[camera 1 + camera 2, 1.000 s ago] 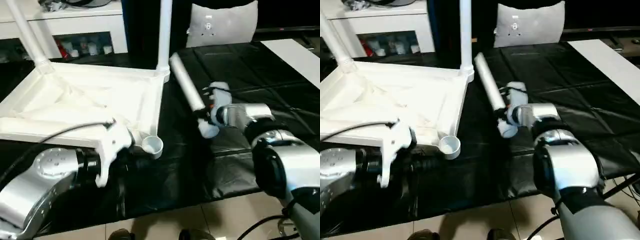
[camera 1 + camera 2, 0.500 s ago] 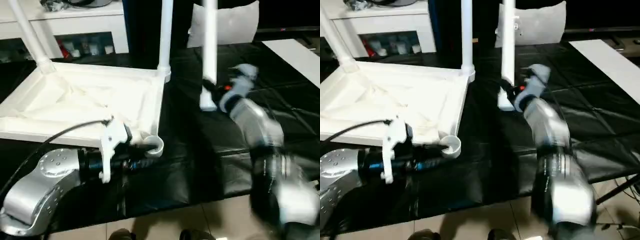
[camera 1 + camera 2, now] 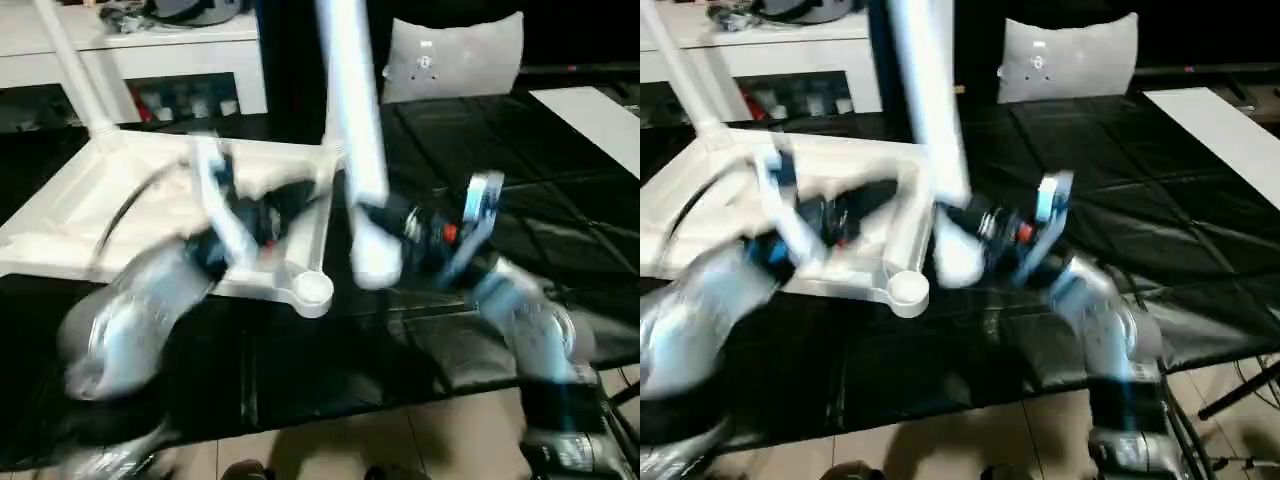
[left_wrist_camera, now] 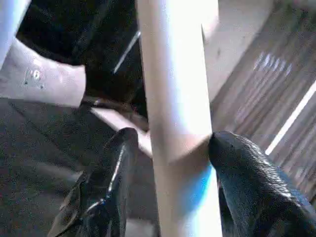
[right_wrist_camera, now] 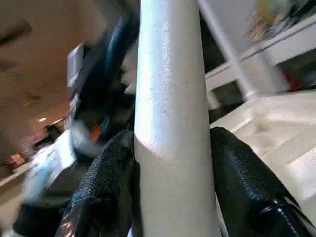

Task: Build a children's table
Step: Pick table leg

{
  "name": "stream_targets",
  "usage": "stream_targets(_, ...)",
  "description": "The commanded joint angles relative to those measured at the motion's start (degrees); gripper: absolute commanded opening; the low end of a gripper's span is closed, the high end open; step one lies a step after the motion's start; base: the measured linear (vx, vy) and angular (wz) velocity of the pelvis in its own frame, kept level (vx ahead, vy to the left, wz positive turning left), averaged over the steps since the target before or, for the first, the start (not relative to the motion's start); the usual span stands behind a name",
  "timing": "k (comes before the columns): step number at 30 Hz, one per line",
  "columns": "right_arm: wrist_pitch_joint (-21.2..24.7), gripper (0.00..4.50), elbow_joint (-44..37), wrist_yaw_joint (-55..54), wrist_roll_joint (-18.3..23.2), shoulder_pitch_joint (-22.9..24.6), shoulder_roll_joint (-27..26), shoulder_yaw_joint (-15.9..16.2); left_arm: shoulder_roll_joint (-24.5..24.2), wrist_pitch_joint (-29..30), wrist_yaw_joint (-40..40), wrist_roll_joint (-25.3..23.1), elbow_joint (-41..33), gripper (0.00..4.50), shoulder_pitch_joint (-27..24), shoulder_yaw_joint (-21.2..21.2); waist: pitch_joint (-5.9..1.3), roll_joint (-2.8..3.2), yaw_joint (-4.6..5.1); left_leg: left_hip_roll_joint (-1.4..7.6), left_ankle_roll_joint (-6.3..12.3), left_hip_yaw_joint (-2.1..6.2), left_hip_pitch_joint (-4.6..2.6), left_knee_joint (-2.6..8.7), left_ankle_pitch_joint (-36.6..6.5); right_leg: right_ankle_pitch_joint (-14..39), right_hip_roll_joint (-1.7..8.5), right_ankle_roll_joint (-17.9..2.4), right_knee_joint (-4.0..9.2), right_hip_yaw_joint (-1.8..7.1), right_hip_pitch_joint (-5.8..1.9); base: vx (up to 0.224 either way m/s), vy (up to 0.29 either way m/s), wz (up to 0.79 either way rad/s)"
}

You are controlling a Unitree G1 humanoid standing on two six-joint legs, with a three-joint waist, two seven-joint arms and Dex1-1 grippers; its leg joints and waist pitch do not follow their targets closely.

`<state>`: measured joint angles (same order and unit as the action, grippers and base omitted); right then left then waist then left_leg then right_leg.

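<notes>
between your right jaws (image 5: pixel 168 197) the third leg (image 3: pixel 352 150) is clamped, now swung upright from lying flat. your left jaws (image 4: pixel 168 192) have widened and are nearing it. the upturned tabletop (image 3: pixel 70 215) lies on the black counter (image 3: pixel 560 180); its near socket (image 3: pixel 312 291) waits beside the leg's foot.

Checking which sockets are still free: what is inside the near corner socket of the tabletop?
The near socket on the tabletop looks open, with no leg in it. Its depth is hidden by the rim.

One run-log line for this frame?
right gripper: shut on white cylindrical tube leg | left gripper: nearing it | open corner socket: empty
</notes>
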<state>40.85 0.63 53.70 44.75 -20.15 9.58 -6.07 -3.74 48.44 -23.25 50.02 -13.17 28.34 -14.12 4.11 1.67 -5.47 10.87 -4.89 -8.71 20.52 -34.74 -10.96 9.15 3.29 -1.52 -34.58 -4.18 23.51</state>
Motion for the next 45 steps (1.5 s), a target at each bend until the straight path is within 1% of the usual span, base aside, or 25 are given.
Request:
stream_targets(1, 1.3, 1.88, -2.4, 1.1, 1.7, 0.1, 0.6, 0.8, 0.8, 1.1, 2.0, 3.0, 1.2, 3.02, 1.4, -1.4, -4.54, -0.38, -0.57, 0.53, 2.36, 0.01, 0.4, 3.64, -9.4, 29.2, 3.46, -2.0, 6.07, 1.66, -3.12, 0.0, 0.0, 0.0)
stream_targets(2, 1.7, 1.88, -2.8, 1.1, 1.9, 0.4, 0.8, 1.1, 1.2, 1.5, 2.3, 4.0, 1.3, 3.02, 1.9, -1.7, -4.6, -0.38, -0.67, 0.6, 2.55, 0.08, 0.54, 3.74, -8.8, 28.3, 3.39, -2.1, 6.07, 1.58, -3.19, 0.0, 0.0, 0.0)
stream_targets(3, 2.3, 1.88, -3.3, 1.2, 2.2, 0.7, 1.0, 1.2, 2.1, 1.8, 2.8, 5.5, 1.4, 3.02, 2.8, -2.1, -4.79, -0.26, -0.8, 0.83, 2.68, 0.07, 0.55, 3.59, -7.6, 25.4, 3.46, -2.9, 5.75, 1.72, -3.09, 0.0, 0.0, 0.0)
stream_targets(5, 2.7, 1.88, -3.6, 1.3, 2.4, 1.0, 1.2, 1.3, 2.5, 2.7, 3.4, 6.8, 1.4, 3.02, 3.5, -2.2, -4.93, -0.26, -1.02, 0.97, 2.82, 0.1, 0.62, 3.58, -6.7, 23.4, 3.52, -3.7, 5.48, 1.78, -3.17, 0.0, 0.0, 0.0)
stream_targets(6, 2.9, 1.88, -3.7, 1.4, 2.5, 1.0, 1.3, 1.4, 2.3, 3.4, 3.5, 6.9, 1.2, 3.02, 3.6, -2.0, -5.09, -0.02, -1.29, 1.11, 3.15, 0.16, 0.64, 3.51, -5.5, 20.4, 3.49, -5.0, 5.0, 1.89, -3.18, 0.0, 0.0, 0.0)
stream_targets(9, 2.8, 1.88, -4.1, 1.4, 2.2, 1.2, 1.7, 1.9, 2.1, 4.0, 4.1, 6.9, 1.1, 3.02, 3.5, -1.2, -5.08, -0.19, -1.51, 1.2, 3.34, 0.12, 0.88, 3.46, -4.3, 16.8, 3.57, -6.4, 4.61, 2.0, -3.41, 0.0, 0.0, 0.0)
stream_targets(10, 2.6, 1.88, -4.3, 1.4, 2.0, 1.3, 1.8, 2.1, 2.1, 3.9, 4.4, 7.0, 1.1, 3.02, 3.5, -1.2, -5.08, -0.19, -1.51, 1.2, 3.34, 0.12, 0.88, 3.46, -4.3, 16.8, 3.57, -6.4, 4.61, 2.0, -3.41, 0.0, 0.0, 0.0)
stream_targets(12, -0.3, 1.88, -4.5, 0.4, -1.5, 1.4, 2.2, 3.7, 1.5, 3.1, 4.8, 5.2, 1.0, 3.02, 3.1, -0.2, -5.12, -0.14, -1.64, 1.2, 3.09, 0.08, 0.91, 3.41, -4.0, 16.2, 3.66, -6.6, 4.52, 2.04, -3.49, 0.0, 0.0, 0.0)
stream_targets(13, -4.3, 1.88, -4.4, -1.2, -6.1, 1.5, 2.1, 5.8, 0.6, 2.7, 5.4, 2.7, 0.5, 3.02, 2.6, 1.0, -5.06, -0.15, -1.66, 1.25, 2.88, 0.09, 0.92, 3.47, -4.4, 16.7, 3.76, -6.3, 4.57, 2.04, -3.5, 0.0, 0.0, 0.0)
stream_targets(14, -5.1, 1.88, -4.4, -1.6, -7.0, 1.5, 2.1, 6.2, 0.4, 2.6, 5.6, 2.2, 0.4, 3.02, 2.5, 1.3, -4.98, -0.14, -1.69, 1.33, 2.6, 0.15, 0.94, 3.55, -4.6, 17.4, 3.8, -5.9, 4.65, 2.01, -3.41, 0.0, 0.0, 0.0)
stream_targets(15, -6.4, 1.88, -4.5, -2.2, -8.5, 1.5, 2.1, 6.9, 0.0, 2.5, 5.9, 1.5, 0.2, 3.02, 2.3, 1.8, -4.86, -0.16, -1.52, 1.17, 1.92, 0.09, 0.81, 3.65, -5.8, 20.0, 3.85, -4.6, 4.9, 1.99, -3.44, 0.0, 0.0, 0.0)
stream_targets(16, -7.3, 1.88, -4.6, -2.7, -9.4, 1.5, 2.0, 7.3, -0.3, 2.3, 6.2, 1.0, 0.0, 2.67, 2.1, 2.2, -4.83, -0.17, -1.45, 1.14, 1.87, 0.03, 0.82, 3.66, -6.0, 20.7, 3.85, -4.3, 5.02, 2.04, -3.44, 0.0, 0.0, 0.0)
stream_targets(17, -10.4, 1.88, -4.4, -4.4, -11.9, 1.6, 1.0, 8.0, -0.5, 0.5, 7.3, -2.1, -0.6, 2.46, 1.4, 3.5, -4.8, -0.13, -1.51, 1.4, 1.47, 0.26, 0.85, 3.83, -6.6, 21.7, 4.01, -3.7, 5.06, 2.03, -3.37, 0.0, 0.0, 0.0)
stream_targets(18, -12.8, 1.88, -4.3, -5.7, -13.7, 1.6, 0.2, 8.6, -0.8, -0.8, 8.2, -4.4, -1.1, 2.46, 0.8, 4.5, -4.67, -0.21, -1.25, 1.21, 1.49, 0.12, 0.93, 3.82, -6.8, 22.3, 3.81, -3.3, 5.23, 2.0, -3.34, 0.0, 0.0, 0.0)
stream_targets(19, -12.8, 1.88, -4.3, -5.7, -13.7, 1.6, 0.2, 8.6, -0.8, -0.8, 8.2, -4.4, -1.1, 2.46, 0.8, 4.5, -4.7, -0.11, -1.26, 1.24, 1.32, 0.16, 0.72, 3.84, -7.5, 23.6, 3.94, -2.9, 5.34, 1.98, -3.21, 0.0, 0.0, 0.0)
stream_targets(20, -16.4, 1.88, -3.8, -7.7, -16.9, 1.5, -0.7, 9.6, -0.1, -2.2, 10.5, -6.6, -1.8, 2.46, 0.3, 5.1, -4.68, -0.11, -1.18, 1.16, 1.37, 0.1, 0.72, 3.86, -7.6, 23.8, 3.89, -2.9, 5.4, 2.0, -3.23, 0.0, 0.0, 0.0)
stream_targets(22, -23.7, 1.88, -2.4, -13.3, -23.1, 1.6, -3.1, 11.7, 3.1, -4.9, 16.5, -10.0, -3.9, 2.32, -1.0, 5.6, -4.6, -0.31, -0.92, 1.52, 0.7, 0.17, 0.96, 3.93, -8.2, 23.5, 4.06, -3.1, 5.37, 2.0, -3.1, 0.0, 0.0, 0.0)
stream_targets(23, -24.2, 1.88, -2.3, -13.7, -23.5, 1.7, -3.2, 11.9, 3.4, -5.1, 17.0, -10.3, -4.1, 2.32, -1.1, 5.6, -4.59, -0.27, -1.03, 1.39, 0.53, 0.23, 0.92, 3.92, -8.4, 23.8, 4.11, -3.1, 5.4, 1.91, -3.21, 0.0, 0.0, 0.0)
stream_targets(27, -31.2, 1.88, -1.0, -18.4, -30.3, 2.1, -4.6, 15.0, 6.8, -8.6, 22.5, -13.6, -4.8, 2.32, -2.1, 5.7, -4.55, -0.44, -0.86, 1.16, 1.2, 0.11, 0.91, 3.87, -9.1, 24.3, 3.81, -2.4, 5.56, 1.97, -3.08, 0.0, 0.0, 0.0)
stream_targets(31, -33.6, 1.88, -0.3, -20.2, -32.4, 2.1, -6.0, 16.1, 7.6, -9.9, 23.9, -15.3, -4.8, 2.32, -2.5, 6.1, -4.58, -0.45, -0.77, 1.08, 1.76, 0.14, 0.98, 3.89, -9.5, 23.9, 3.7, -1.7, 5.55, 1.98, -3.06, 0.0, 0.0, 0.0)
stream_targets(37, -36.1, 1.88, 1.0, -21.1, -34.3, 1.8, -6.9, 16.7, 7.8, -10.6, 24.0, -16.4, -4.9, 2.32, -2.9, 7.5, -4.65, -0.24, -0.73, 1.27, 2.16, 0.22, 1.06, 3.9, -9.2, 20.9, 3.64, -2.8, 5.15, 2.1, -3.0, 0.0, 0.0, 0.0)
stream_targets(39, -38.7, 1.88, 2.7, -22.4, -35.5, 1.5, -7.4, 17.3, 8.6, -11.4, 24.8, -17.6, -5.2, 2.32, -3.4, 8.5, -4.59, -0.1, -0.7, 1.29, 2.12, 0.21, 1.1, 3.92, -9.6, 21.0, 3.68, -3.0, 5.21, 2.09, -2.98, 0.0, 0.0, 0.0)
stream_targets(40, -39.6, 1.88, 3.3, -22.8, -35.9, 1.3, -7.6, 17.4, 8.9, -11.7, 25.1, -17.9, -5.3, 2.32, -3.6, 8.8, -4.58, -0.2, -0.61, 1.24, 2.04, 0.19, 1.12, 3.93, -9.9, 21.3, 3.7, -3.0, 5.26, 2.09, -3.02, 0.0, 0.0, 0.0)
stream_targets(43, -40.3, 1.88, 3.7, -22.8, -36.2, 1.2, -7.8, 17.6, 9.4, -11.6, 25.2, -17.5, -5.3, 2.33, -3.7, 8.8, -4.56, -0.21, -0.57, 1.21, 2.11, 0.18, 1.12, 3.92, -10.2, 21.6, 3.68, -2.9, 5.25, 2.08, -3.05, 0.0, 0.0, 0.0)
stream_targets(45, -40.6, 1.88, 3.9, -22.7, -36.4, 1.3, -7.9, 17.6, 9.7, -11.5, 25.3, -17.3, -5.2, 2.09, -3.9, 8.6, -4.58, -0.23, -0.54, 1.27, 2.26, 0.23, 1.15, 3.92, -9.9, 20.7, 3.62, -3.0, 5.17, 2.11, -3.08, 0.0, 0.0, 0.0)
